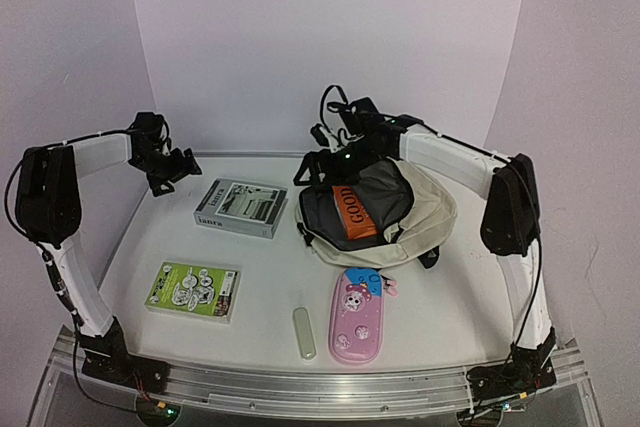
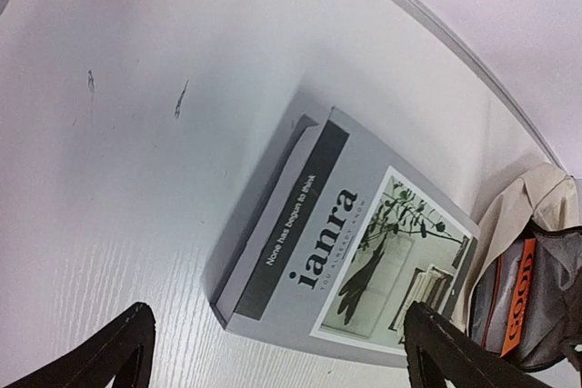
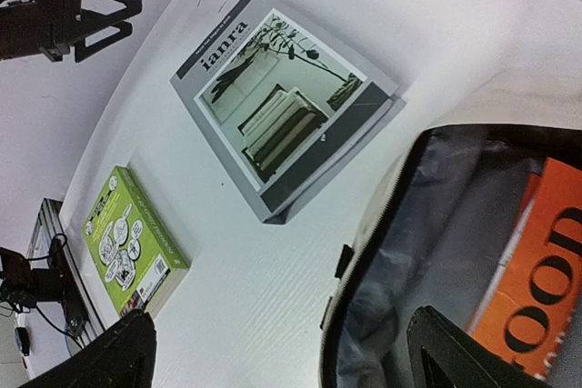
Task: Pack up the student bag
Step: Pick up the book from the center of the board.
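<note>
lying unzipped at 2 o'clock on the white table [image 1: 270,277], the cream fabric student bag [image 1: 430,212] gapes so books can slide in; an orange paperback [image 1: 352,209] sits inside. right hand [image 1: 328,163] hovers released over its mouth; left hand [image 1: 170,172], released at 10 o'clock, probably targets the thick grey book [image 1: 240,207].
</note>
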`<action>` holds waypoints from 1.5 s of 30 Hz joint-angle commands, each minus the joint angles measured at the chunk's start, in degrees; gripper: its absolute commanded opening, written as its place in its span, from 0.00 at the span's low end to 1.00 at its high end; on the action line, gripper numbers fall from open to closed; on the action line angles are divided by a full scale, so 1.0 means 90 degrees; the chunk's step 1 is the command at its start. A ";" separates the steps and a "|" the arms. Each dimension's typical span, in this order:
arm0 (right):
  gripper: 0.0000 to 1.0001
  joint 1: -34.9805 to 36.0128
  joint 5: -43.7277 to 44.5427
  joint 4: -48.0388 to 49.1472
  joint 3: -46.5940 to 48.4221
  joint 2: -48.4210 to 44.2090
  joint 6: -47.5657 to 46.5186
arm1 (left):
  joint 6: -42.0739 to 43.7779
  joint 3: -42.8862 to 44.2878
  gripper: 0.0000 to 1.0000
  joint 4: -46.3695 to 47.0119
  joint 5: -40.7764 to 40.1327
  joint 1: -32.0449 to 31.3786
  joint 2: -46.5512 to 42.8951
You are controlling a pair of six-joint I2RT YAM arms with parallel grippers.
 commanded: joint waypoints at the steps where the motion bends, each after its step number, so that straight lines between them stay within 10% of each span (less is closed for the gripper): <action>1: 0.94 0.0223 0.0240 0.0413 0.0733 0.0739 0.0655 | -0.0056 -0.0107 0.95 0.0569 0.0701 0.0109 0.0186; 25: 0.81 0.0718 -0.0158 0.2135 0.2374 0.3314 0.1876 | -0.0032 -0.0743 0.87 0.1333 0.1351 0.0103 0.0949; 45: 0.50 0.0734 -0.0297 0.2178 0.2346 0.2281 0.1584 | -0.0212 -0.1310 0.48 0.1629 0.1839 -0.0419 -0.0144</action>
